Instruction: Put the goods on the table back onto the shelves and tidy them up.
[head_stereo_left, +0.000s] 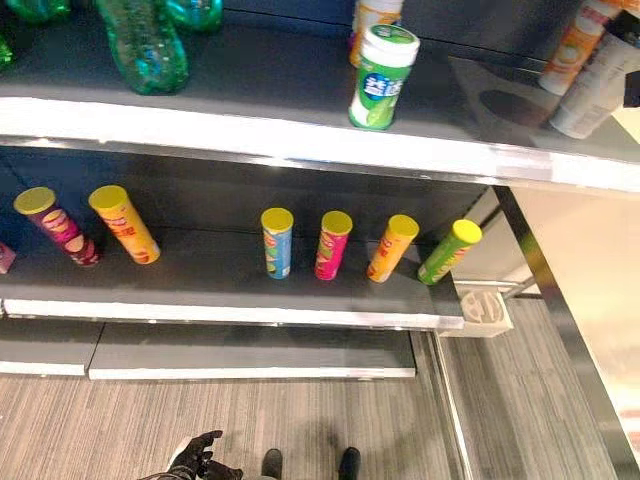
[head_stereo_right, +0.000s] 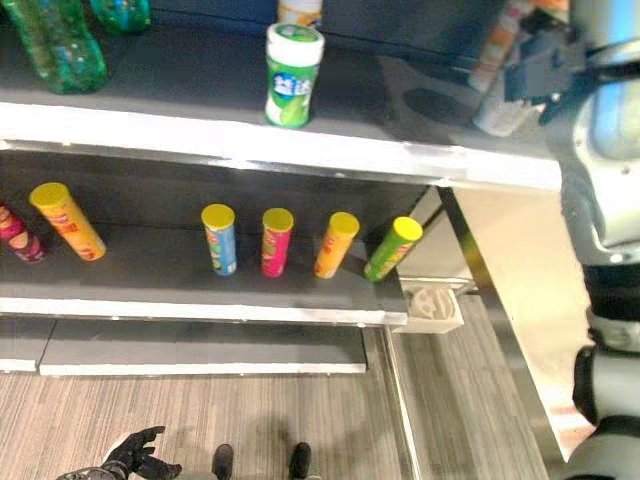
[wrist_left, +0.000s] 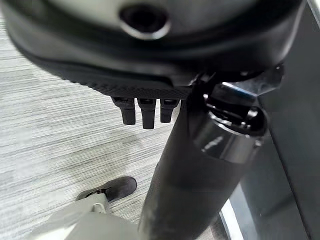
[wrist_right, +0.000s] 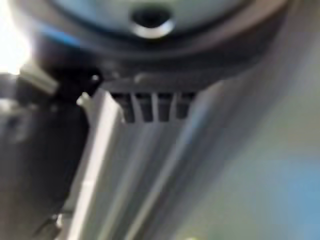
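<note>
On the middle shelf (head_stereo_left: 230, 285), six yellow-lidded snack tubes are seen: a maroon tube (head_stereo_left: 58, 227) and an orange-yellow tube (head_stereo_left: 124, 224) lean towards its left end, while a blue tube (head_stereo_left: 277, 242), a pink tube (head_stereo_left: 333, 244), an orange tube (head_stereo_left: 391, 248) and a green tube (head_stereo_left: 449, 251) are spaced along its right half, the last two tilted. Above that shelf, a green-and-white canister (head_stereo_left: 381, 76) and green bottles (head_stereo_left: 143, 42) are held on the upper shelf (head_stereo_left: 300, 140). Well below the middle shelf, over the floor, the left hand (head_stereo_left: 198, 458) is held empty with fingers relaxed and spread. The right hand (wrist_right: 150, 107) is shown with fingers straight, nothing grasped.

No item is being carried, so a picking step is judged to be next; a reach up to the leaning tubes would be called for. Print on the labels cannot be made out.
</note>
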